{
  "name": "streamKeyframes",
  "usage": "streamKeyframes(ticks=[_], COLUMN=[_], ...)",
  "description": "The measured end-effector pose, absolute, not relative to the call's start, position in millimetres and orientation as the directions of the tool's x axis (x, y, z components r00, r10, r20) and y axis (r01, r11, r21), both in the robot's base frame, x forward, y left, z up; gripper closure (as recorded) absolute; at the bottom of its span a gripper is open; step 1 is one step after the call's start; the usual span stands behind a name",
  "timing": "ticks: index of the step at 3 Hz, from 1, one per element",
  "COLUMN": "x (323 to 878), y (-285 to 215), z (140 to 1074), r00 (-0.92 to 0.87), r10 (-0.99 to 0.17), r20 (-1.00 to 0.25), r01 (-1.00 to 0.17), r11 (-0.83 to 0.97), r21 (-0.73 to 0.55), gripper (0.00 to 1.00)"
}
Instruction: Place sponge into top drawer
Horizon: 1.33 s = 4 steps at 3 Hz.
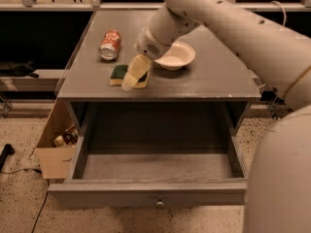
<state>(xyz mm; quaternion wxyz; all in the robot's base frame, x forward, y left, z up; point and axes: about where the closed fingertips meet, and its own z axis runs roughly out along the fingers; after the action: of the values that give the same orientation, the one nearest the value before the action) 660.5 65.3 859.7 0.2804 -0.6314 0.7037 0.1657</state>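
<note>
One sponge (117, 73) is the whole job, and it lies flat on the grey cabinet top (209, 84) near the front edge, green scrub side up, at about 8 o'clock from the white bowl (177, 57) and 5 o'clock from the toppled soda can (110, 44). It should handle as light, soft foam: it will squash under a pinch, will not slip much, and cannot break. Its short width looks like the best place to take it, pressing on the two long wavy edges low on the yellow base, with a gentle squeeze so it does not fold. The gripper (129, 83) hangs over the sponge's right half, tip pointing toward 7 o'clock and covering part of the green top; it seems to touch or nearly touch it, though the angle leaves that uncertain. Whether the gripper is spread wide, narrowed or already clamped on the foam, I cannot tell. Pulled fully out, the top drawer (121, 194) waits at 6 o'clock from the sponge, its floor bare
</note>
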Motion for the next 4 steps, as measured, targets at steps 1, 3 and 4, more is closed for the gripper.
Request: streamKeyframes(ticks=[1,3,4], x=[663.4,662.9,662.9], y=[98.5,102.2,102.3], z=[842.2,841.3,841.2], r00=[-0.001,0.004,0.004], r10=[-0.818,-0.818,-0.818], r20=[-0.575,-0.575,-0.575], r01=[-0.990,-0.991,-0.991], r11=[0.080,0.074,0.074], r21=[-0.113,-0.112,-0.112], gripper=[0.00,0.17,0.48])
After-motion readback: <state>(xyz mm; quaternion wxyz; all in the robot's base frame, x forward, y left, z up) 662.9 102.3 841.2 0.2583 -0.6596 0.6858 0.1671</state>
